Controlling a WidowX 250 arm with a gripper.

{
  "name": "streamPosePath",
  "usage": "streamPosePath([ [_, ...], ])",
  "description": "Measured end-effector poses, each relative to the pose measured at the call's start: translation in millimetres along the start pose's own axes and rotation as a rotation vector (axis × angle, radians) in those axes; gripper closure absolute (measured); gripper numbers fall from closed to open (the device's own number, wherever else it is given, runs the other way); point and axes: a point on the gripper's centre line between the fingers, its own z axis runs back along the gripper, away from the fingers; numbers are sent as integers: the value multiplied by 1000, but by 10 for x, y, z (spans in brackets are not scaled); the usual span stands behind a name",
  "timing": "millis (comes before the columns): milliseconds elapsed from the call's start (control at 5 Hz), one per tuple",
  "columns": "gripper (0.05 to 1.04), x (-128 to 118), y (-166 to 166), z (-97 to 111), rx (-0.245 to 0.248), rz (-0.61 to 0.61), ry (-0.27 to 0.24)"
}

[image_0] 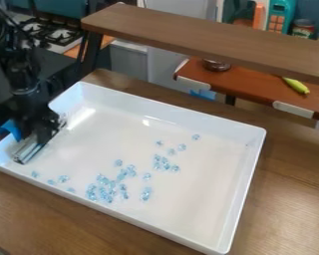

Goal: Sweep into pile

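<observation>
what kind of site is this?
Probably a robot lab's toy-kitchen setup: a black robot arm over a white plastic tray of small light-blue pieces, with a black-grated stove behind.

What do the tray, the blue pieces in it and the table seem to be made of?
Tray: probably glossy plastic, given the glints on its smooth white surface. Blue pieces: shiny plastic or glass, hinted by their translucent look. Table: satin wood or laminate, with brown grain.

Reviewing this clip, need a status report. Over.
Hand at picture-left end of the white tray. Blue pieces scattered, not one pile. Possible obstacle: raised walls.
</observation>
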Motion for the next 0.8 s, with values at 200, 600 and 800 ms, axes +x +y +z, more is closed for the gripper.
streamPosePath([
  [200, 711, -132, -55, -5, -16, -43, 25],
  [600, 711, -252, -253, -9, -6, -68, 36],
  [800, 711, -311, -382, 4, -6, -82, 37],
])
